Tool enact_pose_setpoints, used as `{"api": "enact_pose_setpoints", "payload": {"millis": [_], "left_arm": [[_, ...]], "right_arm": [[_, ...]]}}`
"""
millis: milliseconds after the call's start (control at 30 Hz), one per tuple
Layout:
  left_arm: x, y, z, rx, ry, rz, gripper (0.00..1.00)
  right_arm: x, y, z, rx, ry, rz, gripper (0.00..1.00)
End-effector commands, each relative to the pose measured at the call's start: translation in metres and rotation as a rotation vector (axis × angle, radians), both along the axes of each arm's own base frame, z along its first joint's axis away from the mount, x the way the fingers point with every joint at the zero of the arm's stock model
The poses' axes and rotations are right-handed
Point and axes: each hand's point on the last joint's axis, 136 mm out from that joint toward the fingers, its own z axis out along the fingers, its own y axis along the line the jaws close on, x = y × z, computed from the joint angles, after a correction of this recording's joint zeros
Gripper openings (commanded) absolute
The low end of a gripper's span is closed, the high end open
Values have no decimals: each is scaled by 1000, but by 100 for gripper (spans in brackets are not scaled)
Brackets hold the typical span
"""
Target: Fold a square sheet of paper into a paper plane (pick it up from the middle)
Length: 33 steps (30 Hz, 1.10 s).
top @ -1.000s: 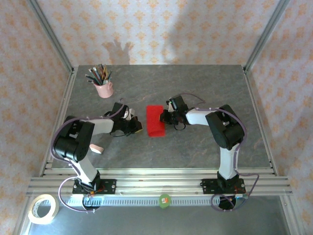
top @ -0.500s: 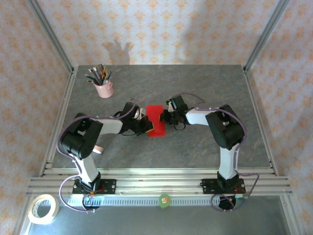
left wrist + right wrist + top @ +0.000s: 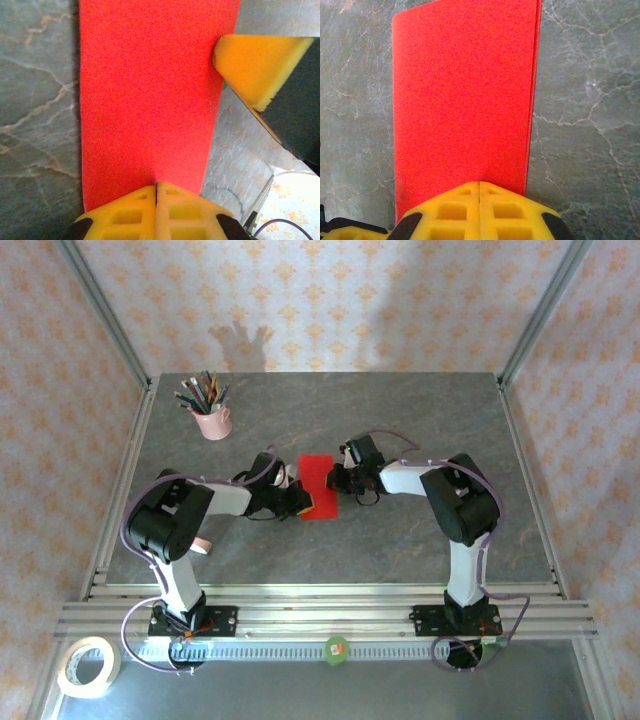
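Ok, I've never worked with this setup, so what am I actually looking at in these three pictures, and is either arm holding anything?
These are two small robot arms bolted at the near edge of a grey table. The wide picture looks down from above and behind them. The other two come from a camera on each wrist, looking along that arm's yellow fingers. On the table lies the red paper, folded into a long rectangle and not yet plane-shaped. A pink cup of pencils stands at the far left. The left gripper and the right gripper are both shut, with their tips at the paper's edge from opposite sides. The paper lies flat, so they seem to press on it rather than hold it.
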Motion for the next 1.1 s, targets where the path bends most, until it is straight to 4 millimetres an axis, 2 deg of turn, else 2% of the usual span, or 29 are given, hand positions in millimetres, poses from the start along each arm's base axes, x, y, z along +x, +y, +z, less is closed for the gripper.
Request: {"api": "enact_pose_setpoints", "payload": {"millis": [0,167,333,467,600,667,733,867,900,967,1067], "left_arm": [[-7,3,-12,8,29,4,0],[-20,15,-27,73,68,2,0],[-45,35,-40,182,121,-15,0],[-65,45,-38,199,140,-14,0],[-69,48,-27,189,115,-4,0],[-62,43,-13,158,79,5,0],[-52,29,8,86,30,0,0],[-21,13,51,29,-99,11,0],[-14,11,57,25,-121,17,0],[1,6,61,21,-141,33,0],[18,-4,52,4,-117,48,0]], "right_arm": [[-77,-105,-109,-461,331,-96,0],[-77,-107,-109,-466,328,-98,0],[-77,-108,-110,-473,327,-103,0],[-77,-109,-110,-477,324,-103,0],[-77,-109,-110,-475,322,-103,0],[-77,-108,-110,-474,321,-102,0],[-77,-108,-111,-472,323,-99,0],[-77,-108,-111,-471,323,-100,0],[-77,-108,-111,-470,324,-100,0],[-78,-108,-113,-471,326,-100,0],[-78,-108,-113,-471,327,-101,0]]}}
